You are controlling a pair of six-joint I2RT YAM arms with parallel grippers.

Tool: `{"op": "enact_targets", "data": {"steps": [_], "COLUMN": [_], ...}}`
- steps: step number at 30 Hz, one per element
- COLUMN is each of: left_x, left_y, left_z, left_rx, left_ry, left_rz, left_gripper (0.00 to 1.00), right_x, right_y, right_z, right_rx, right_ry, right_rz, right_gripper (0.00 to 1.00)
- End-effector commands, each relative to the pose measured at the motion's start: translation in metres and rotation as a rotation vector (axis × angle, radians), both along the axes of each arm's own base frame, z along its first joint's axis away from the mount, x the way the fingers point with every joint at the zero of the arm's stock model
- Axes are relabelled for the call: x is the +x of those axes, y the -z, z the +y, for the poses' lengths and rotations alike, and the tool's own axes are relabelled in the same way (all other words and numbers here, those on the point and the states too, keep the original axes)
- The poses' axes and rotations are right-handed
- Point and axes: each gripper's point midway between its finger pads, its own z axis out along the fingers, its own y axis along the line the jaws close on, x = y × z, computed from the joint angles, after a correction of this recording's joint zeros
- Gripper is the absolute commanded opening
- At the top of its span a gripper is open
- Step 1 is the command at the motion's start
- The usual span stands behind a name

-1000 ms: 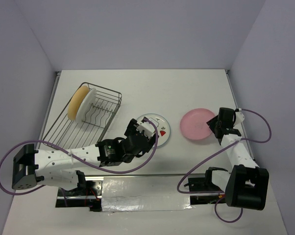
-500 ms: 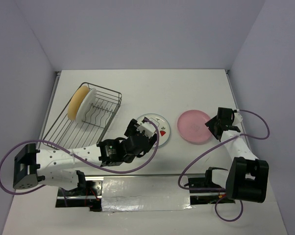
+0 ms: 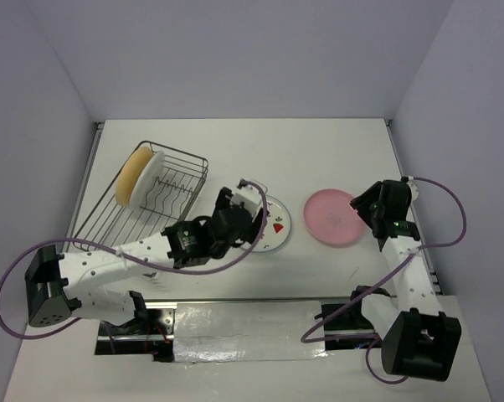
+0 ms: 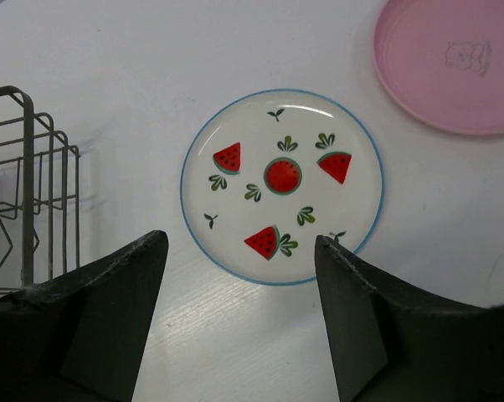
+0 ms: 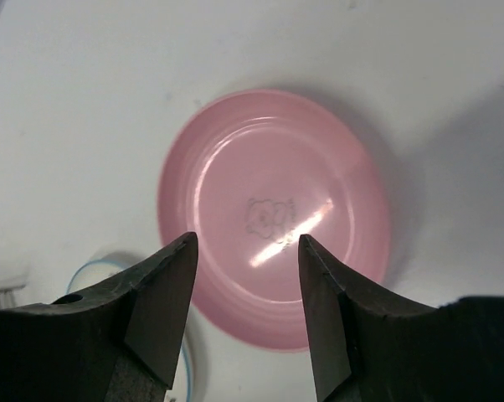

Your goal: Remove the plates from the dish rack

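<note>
Left gripper point(image 4: 238, 243) jaws apart above watermelon plate point(image 4: 281, 180), right gripper point(image 5: 246, 239) jaws apart near pink plate point(image 5: 273, 209), tan plate point(image 3: 132, 174) upright in dish rack point(image 3: 178, 153)

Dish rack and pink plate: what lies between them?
The watermelon plate, flat on the table, with the left gripper above it; the top external view shows it.

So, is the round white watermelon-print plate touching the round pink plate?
Apart. The left wrist view shows a strip of bare table between the round white watermelon-print plate and the round pink plate.
</note>
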Motion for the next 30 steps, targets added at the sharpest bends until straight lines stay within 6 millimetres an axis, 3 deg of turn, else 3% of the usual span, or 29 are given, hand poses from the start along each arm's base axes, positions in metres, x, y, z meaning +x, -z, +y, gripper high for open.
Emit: {"op": "enact_targets", "data": {"steps": [1,2,3,5,6,8,9,11,13,14,16,17,20,30], "left_x": [0.026,0.030,0.037,0.057,0.067,0.089,0.105,0.108,0.117,0.119,0.120,0.123,0.124,0.127], "left_y": [-0.037,-0.038,-0.054,-0.064,-0.082,-0.099,-0.103,-0.109,-0.105,-0.102,-0.101,-0.098,-0.092,-0.028], "left_z": [-0.003,0.001,0.002,0.027,0.034,0.063,0.090,0.104,0.136,0.162,0.191,0.219,0.256,0.272], "left_rx": [-0.169,-0.169,-0.197,-0.173,-0.201,-0.243,-0.259,-0.251,-0.185,-0.152,-0.127,-0.125,-0.119,-0.061], "left_ry": [-0.024,-0.028,-0.030,-0.096,-0.115,-0.151,-0.208,-0.169,-0.207,-0.275,-0.337,-0.404,-0.472,-0.455], "left_rz": [0.049,0.069,0.060,0.057,0.041,0.050,0.053,0.096,0.116,0.139,0.142,0.148,0.164,0.371], "left_gripper": [0.81,0.81,0.81,0.82,0.82,0.81,0.81,0.82,0.81,0.79,0.79,0.79,0.78,0.70], "right_x": [0.010,0.009,0.007,0.002,-0.001,-0.012,-0.016,-0.027,-0.038,-0.039,-0.040,-0.041,-0.047,-0.052], "right_y": [-0.045,-0.057,-0.064,-0.084,-0.090,-0.106,-0.110,-0.121,-0.123,-0.123,-0.121,-0.120,-0.131,-0.134], "right_z": [0.027,0.043,0.049,0.060,0.071,0.093,0.102,0.122,0.138,0.140,0.138,0.141,0.152,0.146], "right_rx": [0.021,0.039,0.026,0.012,0.011,-0.003,0.000,0.000,-0.003,-0.013,-0.026,-0.016,0.001,-0.030], "right_ry": [-0.183,-0.262,-0.308,-0.369,-0.418,-0.509,-0.544,-0.625,-0.690,-0.695,-0.668,-0.678,-0.749,-0.735], "right_rz": [-0.154,-0.198,-0.217,-0.278,-0.300,-0.364,-0.385,-0.457,-0.505,-0.517,-0.532,-0.536,-0.566,-0.568], "right_gripper": [0.59,0.58,0.58,0.58,0.58,0.59,0.59,0.59,0.60,0.60,0.60,0.60,0.60,0.60]}}
